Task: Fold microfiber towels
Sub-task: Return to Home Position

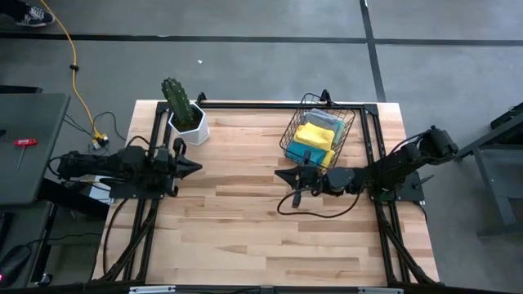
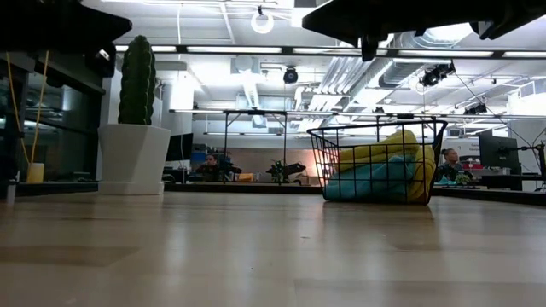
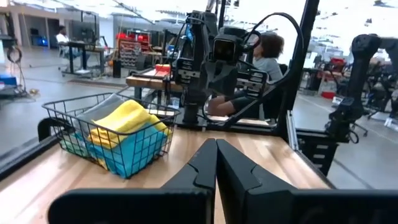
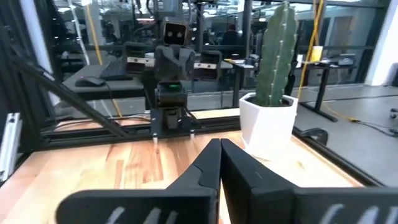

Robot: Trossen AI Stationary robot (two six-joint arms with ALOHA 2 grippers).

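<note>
Jaws pressed together on left tool (image 1: pixel 198 167) and right tool (image 1: pixel 279 174), both empty; towels (image 1: pixel 315 135) in basket (image 1: pixel 289 135).

- Yellow towel (image 1: pixel 315 135): plain bright yellow.
- Teal towel (image 2: pixel 371 181): plain teal.
- Grey towel (image 1: pixel 325 117): plain pale grey.
- Basket (image 2: pixel 317 162): black wire grid.
- Table (image 1: pixel 245 220): pale wood in long strips of mixed tan shades.
- Cactus (image 1: pixel 176 98): dark green, ribbed.
- Pot (image 1: pixel 189 128): white.
- Left gripper (image 1: pixel 194 167): black.
- Right gripper (image 1: pixel 282 175): black.
- Floor (image 1: pixel 245 65): grey, crossed by dark lines.
- Cable (image 1: pixel 73 61): yellow.
</note>
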